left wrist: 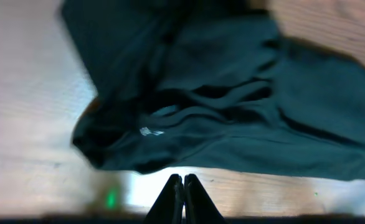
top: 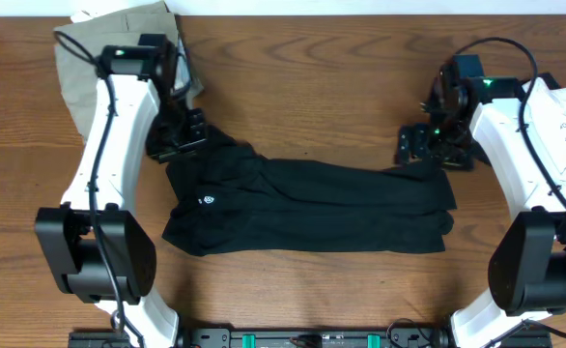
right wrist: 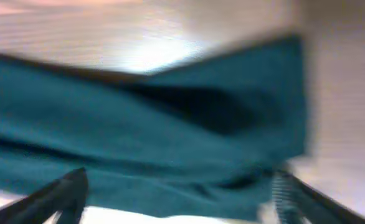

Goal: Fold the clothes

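Note:
A dark garment [top: 312, 208] lies flat across the middle of the table, folded lengthwise, with a small white logo near its left end. It looks teal in the wrist views. My left gripper [top: 188, 135] is at the garment's upper left corner. In the left wrist view its fingers [left wrist: 184, 190] are shut with nothing between them, over bare wood just short of the cloth [left wrist: 232, 106]. My right gripper [top: 420, 145] is at the garment's upper right end. In the right wrist view its fingers [right wrist: 179, 196] are wide open, with the cloth [right wrist: 157, 130] spread between and beyond them.
A khaki garment [top: 119, 39] lies folded at the back left corner, partly under my left arm. A white object with print [top: 565, 121] sits at the right edge. The wooden table top [top: 312, 87] shows behind the dark garment.

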`<action>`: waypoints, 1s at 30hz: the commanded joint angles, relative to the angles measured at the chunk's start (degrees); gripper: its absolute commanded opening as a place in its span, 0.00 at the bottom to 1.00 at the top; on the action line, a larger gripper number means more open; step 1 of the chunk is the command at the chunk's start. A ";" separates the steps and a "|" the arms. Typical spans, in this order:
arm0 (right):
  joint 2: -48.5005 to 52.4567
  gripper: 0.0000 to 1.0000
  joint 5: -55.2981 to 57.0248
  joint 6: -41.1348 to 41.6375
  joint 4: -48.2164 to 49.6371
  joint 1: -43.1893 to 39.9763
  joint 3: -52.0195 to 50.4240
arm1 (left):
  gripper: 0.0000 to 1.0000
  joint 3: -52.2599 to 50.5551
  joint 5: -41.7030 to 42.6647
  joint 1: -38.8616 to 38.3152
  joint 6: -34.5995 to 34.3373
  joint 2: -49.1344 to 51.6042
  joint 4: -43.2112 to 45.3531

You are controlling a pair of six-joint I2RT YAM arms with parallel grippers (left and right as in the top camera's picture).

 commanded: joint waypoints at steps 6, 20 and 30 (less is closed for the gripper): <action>-0.76 0.24 -13.07 -3.02 6.27 6.88 -2.27 | 0.06 -0.17 2.80 -10.47 -0.83 -0.11 3.98; -0.76 0.01 -10.40 7.87 17.84 15.41 -12.50 | 0.06 -1.05 3.72 -19.21 -6.10 10.29 7.10; -0.76 0.01 -9.94 9.35 25.33 15.34 -20.09 | 0.06 -8.76 6.45 -20.63 -6.88 11.89 17.00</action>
